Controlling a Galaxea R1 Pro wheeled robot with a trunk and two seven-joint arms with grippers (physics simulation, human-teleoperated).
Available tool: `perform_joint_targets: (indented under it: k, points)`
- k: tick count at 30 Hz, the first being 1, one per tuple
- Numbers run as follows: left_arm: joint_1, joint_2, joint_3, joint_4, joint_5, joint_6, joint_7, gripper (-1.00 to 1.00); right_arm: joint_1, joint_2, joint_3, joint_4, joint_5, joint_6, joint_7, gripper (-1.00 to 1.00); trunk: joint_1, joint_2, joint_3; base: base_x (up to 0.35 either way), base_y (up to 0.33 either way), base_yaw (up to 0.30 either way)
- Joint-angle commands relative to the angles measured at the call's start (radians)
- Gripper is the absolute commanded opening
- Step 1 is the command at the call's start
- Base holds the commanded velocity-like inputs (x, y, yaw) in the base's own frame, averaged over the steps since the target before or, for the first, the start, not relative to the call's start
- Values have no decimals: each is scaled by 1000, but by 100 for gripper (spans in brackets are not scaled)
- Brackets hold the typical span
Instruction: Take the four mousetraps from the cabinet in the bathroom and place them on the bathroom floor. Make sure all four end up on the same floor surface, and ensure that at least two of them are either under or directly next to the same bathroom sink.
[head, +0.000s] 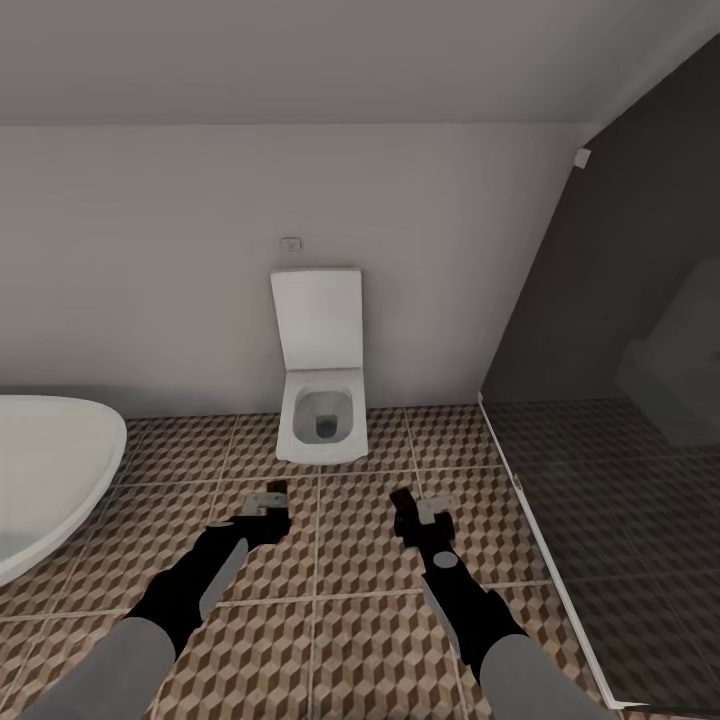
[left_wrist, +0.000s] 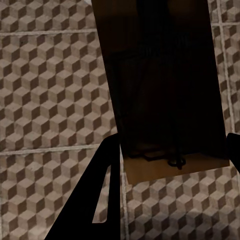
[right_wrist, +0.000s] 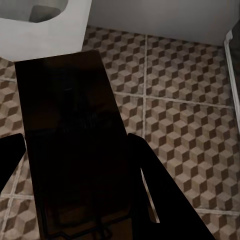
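Observation:
Both of my arms reach forward over the bathroom floor (head: 340, 620) of cube-patterned tiles. My left gripper (head: 268, 508) is shut on a mousetrap (left_wrist: 165, 90), a brown wooden board with dark wire parts held between the black fingers (left_wrist: 100, 190). My right gripper (head: 420, 515) is shut on another mousetrap (right_wrist: 75, 135), which looks dark in shadow between its fingers (right_wrist: 150, 175). Both traps hang above the tiles, just short of the toilet. The cabinet is out of view.
A white toilet (head: 320, 400) with its lid up stands against the far wall, straight ahead. A large white rounded basin (head: 50, 470) juts in at the left; I cannot tell whether it is a sink or a tub. The dark glass shower enclosure (head: 620, 400) bounds the right.

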Motion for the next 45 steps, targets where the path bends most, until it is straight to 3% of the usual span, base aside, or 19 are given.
perform_joint_targets:
  k: [1, 11, 15, 29, 38, 45]
  points:
    - [-1, 1, -7, -2, 9, 4, 9, -100, -1, 0, 3, -1, 6, 0, -7, -100, 1, -2, -2, 0, 0, 0]
    - [-1, 2, -7, -9, 9, 4, 10, -100, -1, 0, 3, -5, 5, 1, -9, -100, 1, -2, -2, 0, 0, 0]
    - [-1, 1, -8, -9, 9, 4, 10, -100, -1, 0, 3, -5, 4, 1, -9, -100, 16, -30, -14, 0, 0, 0]
    - [-1, 1, -29, -9, 9, 4, 10, -100, -1, 0, 3, -5, 5, 1, -9, -100, 70, -128, -78, 0, 0, 0]
    - [-1, 1, -63, -9, 9, 4, 10, -100, -1, 0, 5, -6, 6, -3, -8, -100, 104, -191, -120, 0, 0, 0]
    - [-1, 1, -64, -9, 9, 5, 11, -100, -1, 0, 6, -79, 6, 1, -9, -100, 131, -240, -153, 0, 0, 0]
